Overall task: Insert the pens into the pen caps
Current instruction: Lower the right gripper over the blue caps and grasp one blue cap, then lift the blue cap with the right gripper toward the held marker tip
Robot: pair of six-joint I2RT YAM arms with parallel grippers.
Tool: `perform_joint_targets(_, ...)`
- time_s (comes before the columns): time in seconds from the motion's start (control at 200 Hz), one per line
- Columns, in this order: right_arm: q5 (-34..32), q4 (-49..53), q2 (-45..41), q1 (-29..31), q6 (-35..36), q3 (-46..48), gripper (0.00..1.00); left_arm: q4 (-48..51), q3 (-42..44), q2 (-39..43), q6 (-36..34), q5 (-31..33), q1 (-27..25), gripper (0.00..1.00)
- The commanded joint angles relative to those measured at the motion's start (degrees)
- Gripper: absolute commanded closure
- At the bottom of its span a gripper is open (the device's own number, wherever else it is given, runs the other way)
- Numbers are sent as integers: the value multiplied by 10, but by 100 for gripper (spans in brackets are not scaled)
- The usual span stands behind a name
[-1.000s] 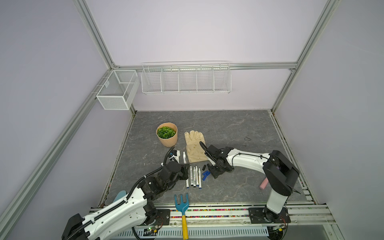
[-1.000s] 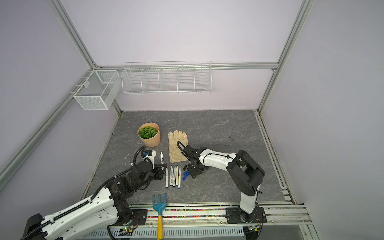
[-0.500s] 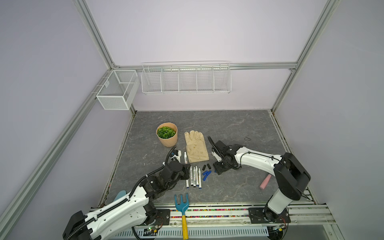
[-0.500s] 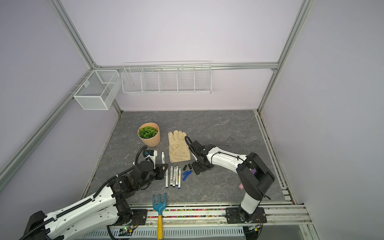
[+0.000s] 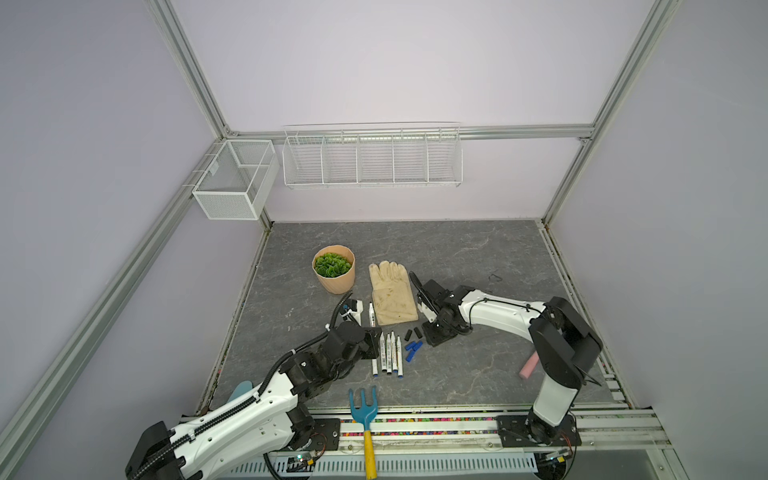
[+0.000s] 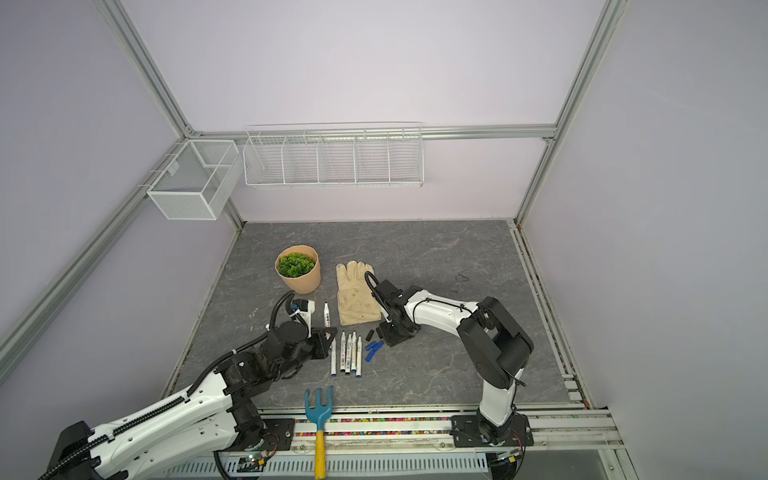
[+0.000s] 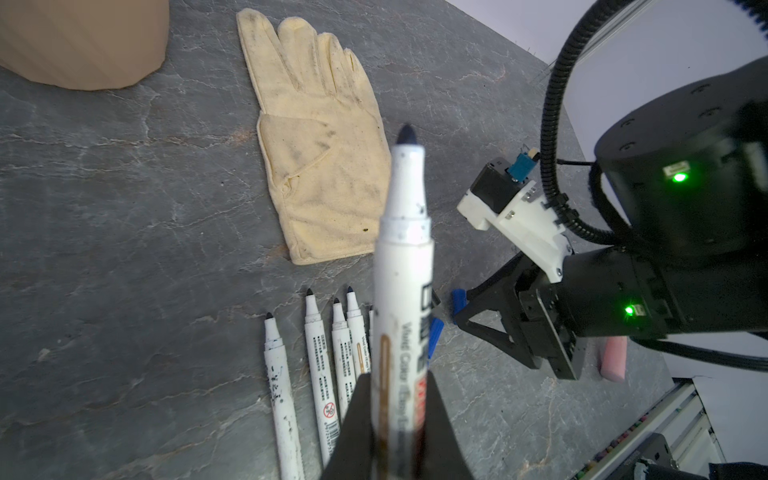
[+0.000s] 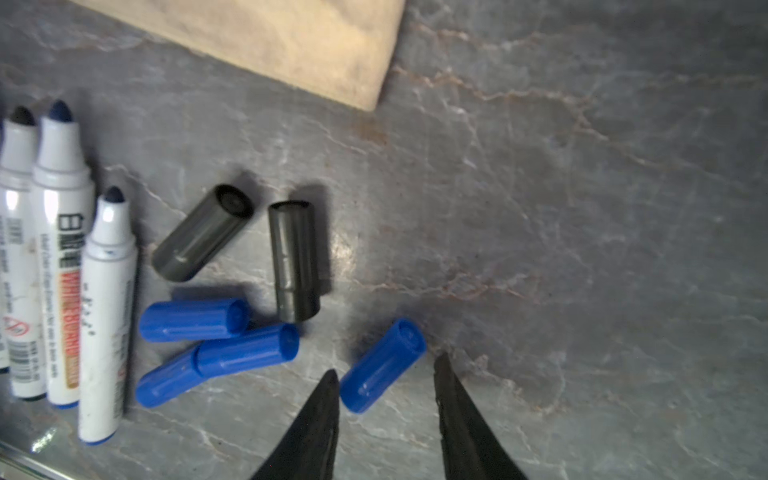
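My two arms, both reaching low
My left gripper (image 7: 398, 376) pinches a pen (image 7: 405, 249) tight; my right gripper (image 8: 386, 365) points down, fingers a little apart.

It is a robotics lab cell: an aluminium-profile frame (image 5: 195, 79) holds plain lilac wall panels (image 5: 374, 62) around a grey stone-patterned tabletop (image 5: 457, 257). Two robot arms (image 5: 498, 311) are bolted to a rail (image 5: 436, 422) at its front edge, and wire baskets (image 5: 372, 160) hang from the frame.
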State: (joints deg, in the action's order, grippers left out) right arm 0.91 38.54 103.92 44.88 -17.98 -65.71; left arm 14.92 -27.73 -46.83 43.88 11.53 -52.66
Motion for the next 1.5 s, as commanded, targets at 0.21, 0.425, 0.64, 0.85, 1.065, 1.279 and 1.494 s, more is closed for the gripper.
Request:
perform_joint_targets(0.21, -58, 29, 44, 13, -12, -32, 68, -4, 5, -8, -9, -10, 1, 100)
perform_joint_targets(0.425, -69, 5, 31, 6, -22, -21, 83, -16, 0, -22, -21, -28, 2, 100)
perform_joint_targets(0.64, -25, -74, -88, -25, -29, 17, 88, -53, -9, -49, -58, -94, 1, 100)
perform_joint_targets(0.85, 90, -175, -195, -43, -30, 30, 87, -88, -32, -89, -86, -121, -12, 100)
perform_joint_targets(1.065, 236, -224, -210, -49, -50, -1, 88, -115, -47, -118, -101, -95, -42, 100)
perform_joint_targets(1.279, 288, -244, -206, -49, -60, -6, 93, -115, -56, -122, -107, -76, -55, 100)
perform_joint_targets(1.494, 320, -246, -202, -49, -43, -7, 93, -112, -62, -123, -112, -69, -59, 100)
